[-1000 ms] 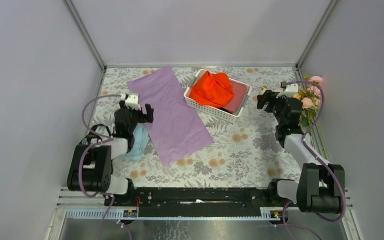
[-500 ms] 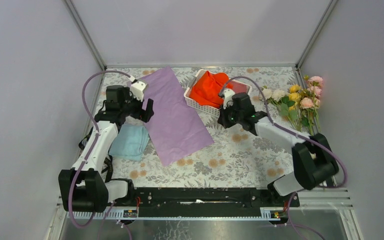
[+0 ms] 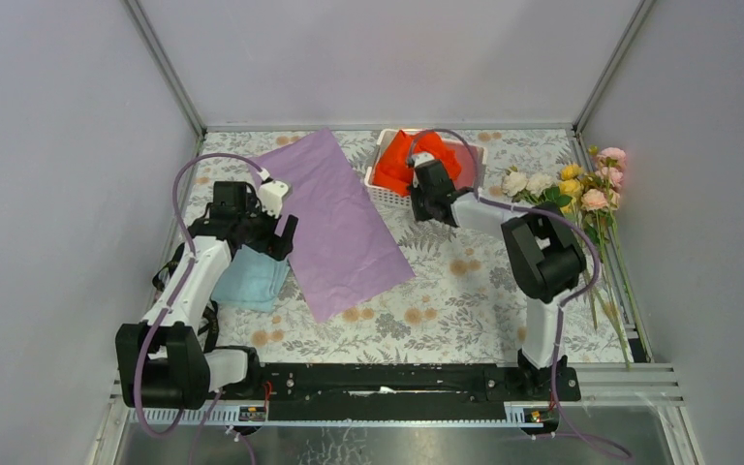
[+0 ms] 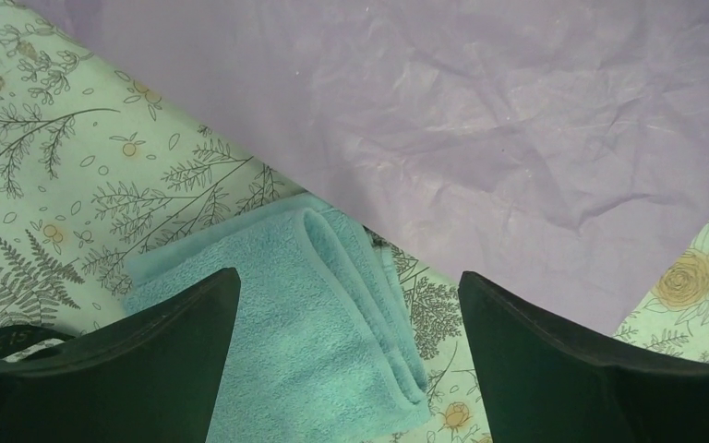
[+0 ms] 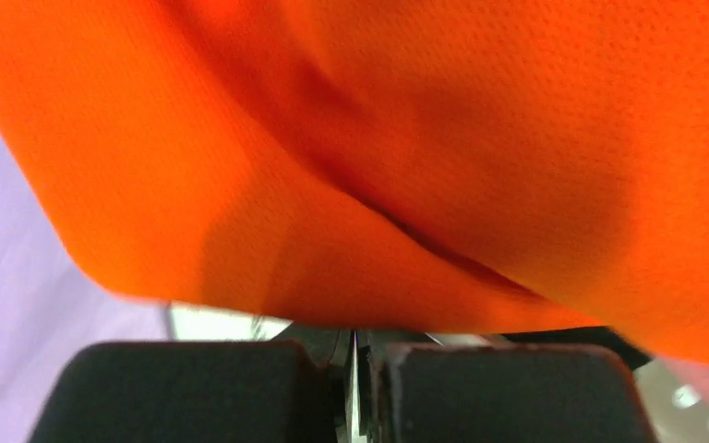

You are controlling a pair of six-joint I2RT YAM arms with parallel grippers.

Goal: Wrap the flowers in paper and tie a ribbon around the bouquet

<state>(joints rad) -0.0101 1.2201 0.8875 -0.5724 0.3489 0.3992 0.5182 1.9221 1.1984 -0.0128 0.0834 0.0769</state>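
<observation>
The paper (image 3: 339, 228) lies flat on the flower-patterned table cover (image 3: 465, 300), lilac face up. It runs slantwise from the far left towards the middle, and its surface is lightly creased in the left wrist view. The flowers (image 3: 581, 194) lie well apart from it along the right edge of the table. The white, yellow and pink blooms point to the far side and the thin stems trail towards the near edge. A black ribbon lies at the left edge of the table.

The left gripper (image 4: 346, 286) hangs over the paper's left edge with its fingers (image 4: 148, 369) spread wide and nothing between them. Below it a folded light blue cloth (image 4: 314, 341) lies on the table cover just beside the paper (one corner seems tucked under the paper's edge, though that is hard to confirm).

The right arm reaches across to the white basket (image 3: 380, 192) at the far middle of the table, which holds an orange cloth (image 5: 425, 138). The right gripper (image 5: 355, 369) sits at the basket's near right side, clenched, its two dark pads (image 5: 175, 392) pressed together. Only a thin seam shows between them, and nothing is visibly caught there. The orange cloth fills most of the right wrist view, close in front of the fingertips. Whether it touches them cannot be told.
</observation>
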